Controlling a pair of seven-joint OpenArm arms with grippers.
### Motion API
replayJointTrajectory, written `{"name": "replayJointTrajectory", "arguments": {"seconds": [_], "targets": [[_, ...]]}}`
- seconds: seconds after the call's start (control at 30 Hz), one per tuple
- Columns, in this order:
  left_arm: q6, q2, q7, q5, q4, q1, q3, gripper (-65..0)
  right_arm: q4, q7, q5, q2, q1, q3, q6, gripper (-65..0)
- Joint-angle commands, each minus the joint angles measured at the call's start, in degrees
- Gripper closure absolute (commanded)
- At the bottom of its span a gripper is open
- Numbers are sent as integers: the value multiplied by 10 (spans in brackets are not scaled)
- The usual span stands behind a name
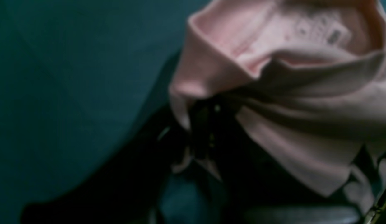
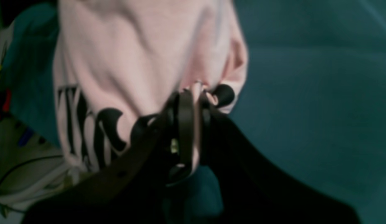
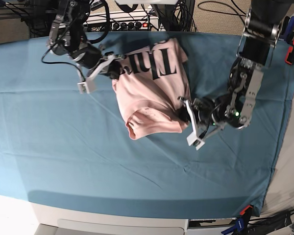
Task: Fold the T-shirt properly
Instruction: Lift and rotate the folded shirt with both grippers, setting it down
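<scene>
We see the T-shirt point(image 3: 149, 93) held up above the teal tabletop point(image 3: 63, 147), right claw point(image 2: 193, 93) clamped on its lettered edge, left claw point(image 1: 199, 124) pinching blurred, shadowed pink fabric beside the collar

1. Big black printed lettering on the pale pink T-shirt point(image 3: 152, 85), seen upside down in the base view; strokes resembling "T", "h" or "n" and "L", whole word not readable.
2. Same black lettering on the T-shirt point(image 2: 133, 62) in the right wrist view: tall upright strokes and a curved letter like "c", partly hidden behind the dark gripper parts, too blurred to read.
3. Small white neck label point(image 1: 323, 29) inside the collar in the left wrist view, printed with tiny grey marks; blurred, nothing legible.
</scene>
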Motion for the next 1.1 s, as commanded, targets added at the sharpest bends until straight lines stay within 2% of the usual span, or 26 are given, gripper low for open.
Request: {"name": "replayJointTrajectory", "arguments": {"seconds": [0.0,0.3,0.47,0.6,0.73,0.77,0.83,0.9,0.93,0.97,1.07], "targets": [[0,-3,-15,-4,2,-28,2,0,11,4,16,0,-3,-14,7,0],[0,14,-15,1,-60,-81,17,0,11,27,-44,-16,-9,-113,6,0],[0,17,-14,3,-71,-81,17,0,11,42,-96,-15,-7,-106,4,0],[0,17,-15,24,-71,-81,17,0,11,45,-99,-13,-7,-89,-1,0],[0,17,-15,24,-71,-81,17,0,11,46,-99,-13,-7,-88,8,0],[0,17,-15,24,-71,-81,17,-45,11,47,-99,-13,-7,-88,11,0],[0,17,-15,25,-71,-81,17,-174,11,49,-99,-13,-7,-88,17,-15],[0,17,-15,35,-71,-81,17,-267,11,59,-99,-13,-7,-88,20,-162],[0,17,-15,41,-71,-81,17,-287,11,65,-99,-13,-7,-88,19,-223],[0,17,-15,43,-71,-81,17,-290,11,72,-99,-13,-7,-88,19,-254],[2,16,-14,56,-71,-86,17,-289,11,76,-99,-12,3,-88,19,-258]]}}
